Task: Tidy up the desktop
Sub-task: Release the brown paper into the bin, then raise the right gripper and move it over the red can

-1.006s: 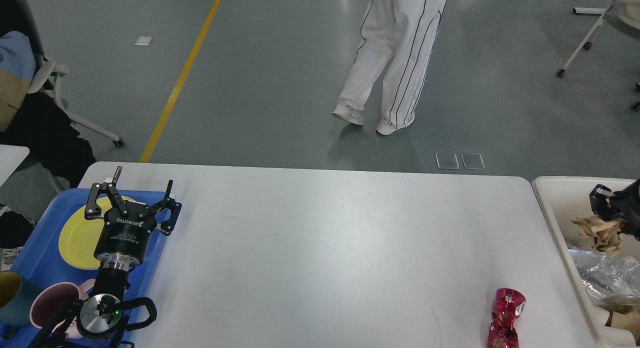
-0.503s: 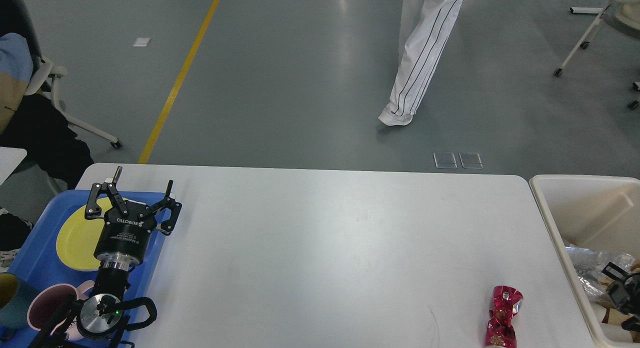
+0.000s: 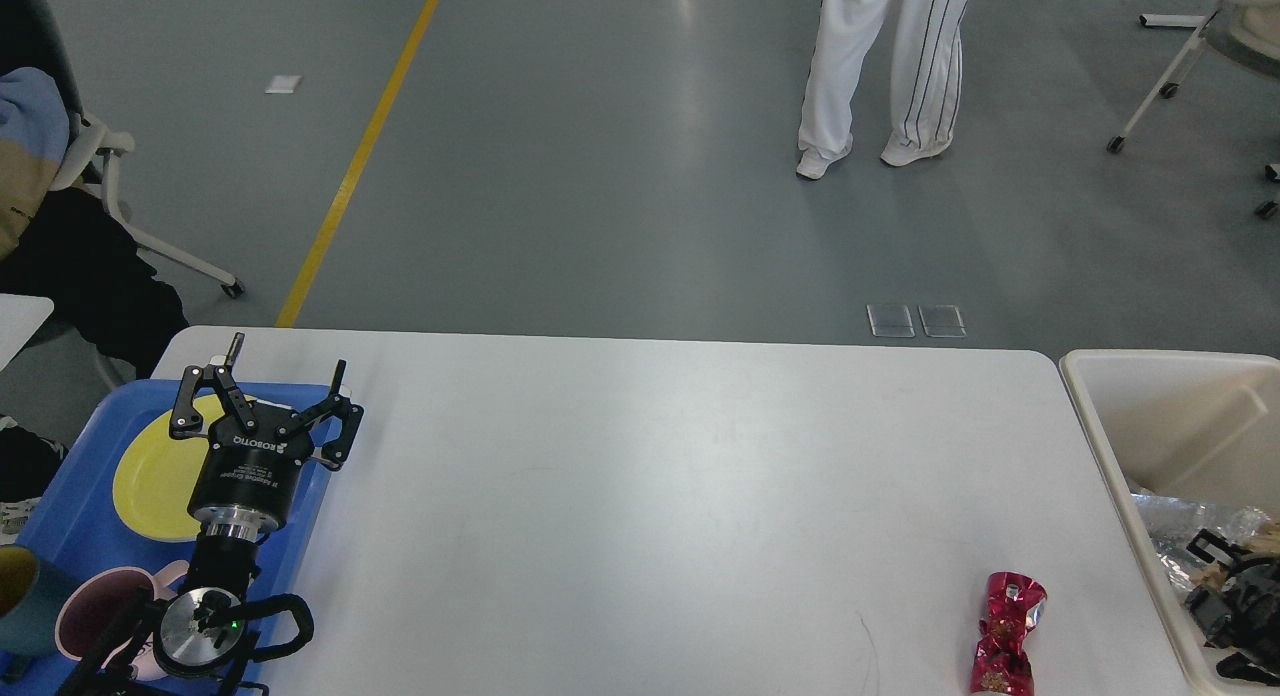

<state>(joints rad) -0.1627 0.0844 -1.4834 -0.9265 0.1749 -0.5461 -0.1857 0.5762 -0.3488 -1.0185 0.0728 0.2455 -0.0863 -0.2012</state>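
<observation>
Desktop (image 3: 650,496) fills the middle of the view, wide and white. My left gripper (image 3: 285,386) hangs over the blue tray's (image 3: 70,486) right edge at near left, fingers spread apart, nothing between them. Yellow plate (image 3: 150,476) lies in the tray, partly behind the gripper. Pink mug (image 3: 90,616) and a dark cup (image 3: 20,606) sit at the tray's near end. Red wrapper (image 3: 1008,636) lies on the desktop, near right. Beige bin (image 3: 1150,406) stands just beside the right edge, crumpled trash inside. My right gripper (image 3: 1225,601) is down in the bin, dark and small; can't tell whether its fingers are apart or together.
</observation>
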